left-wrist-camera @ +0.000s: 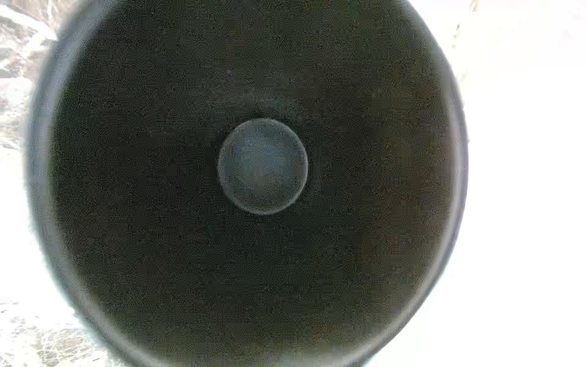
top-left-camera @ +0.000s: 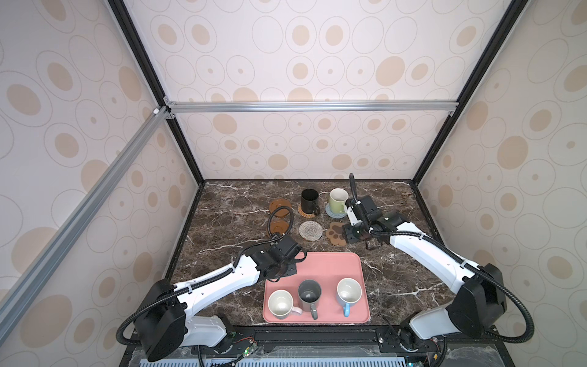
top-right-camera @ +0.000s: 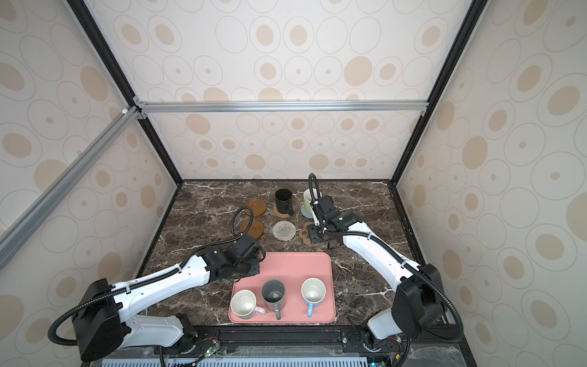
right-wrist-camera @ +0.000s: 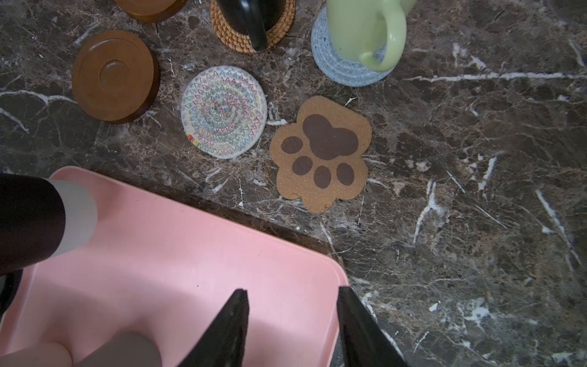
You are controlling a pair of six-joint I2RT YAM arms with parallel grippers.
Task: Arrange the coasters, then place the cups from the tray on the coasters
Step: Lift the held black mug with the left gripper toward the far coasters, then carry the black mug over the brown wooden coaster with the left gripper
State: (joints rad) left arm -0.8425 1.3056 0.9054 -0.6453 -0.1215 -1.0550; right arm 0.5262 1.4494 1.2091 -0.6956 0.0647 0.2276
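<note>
In both top views we see the tray at the near edge of the marble table. Three cups stand on it in a row: the white mug with a pinkish handle, the grey mug and the light blue mug. Beyond the tray lie the coasters. The first black mug stands on the rattan coaster and the light green mug on the blue-grey coaster. The far wooden disc, the near wooden disc and the whitish coaster are bare. The right arm partly covers the paw coaster. The left gripper hangs over the tray's far left corner (its fingers are hidden under the wrist).

In the left wrist view the mouth of the second black mug fills nearly the whole picture, and we look straight down to its round bottom. The fingers do not show here, but the jaws are slightly open, with this mug held right under the camera.

In the right wrist view the right gripper hovers above the tray's far right corner, its fingers partly apart with nothing between them. The second black mug shows over the tray's other far corner. The paw coaster lies bare, just beside the whitish coaster.
</note>
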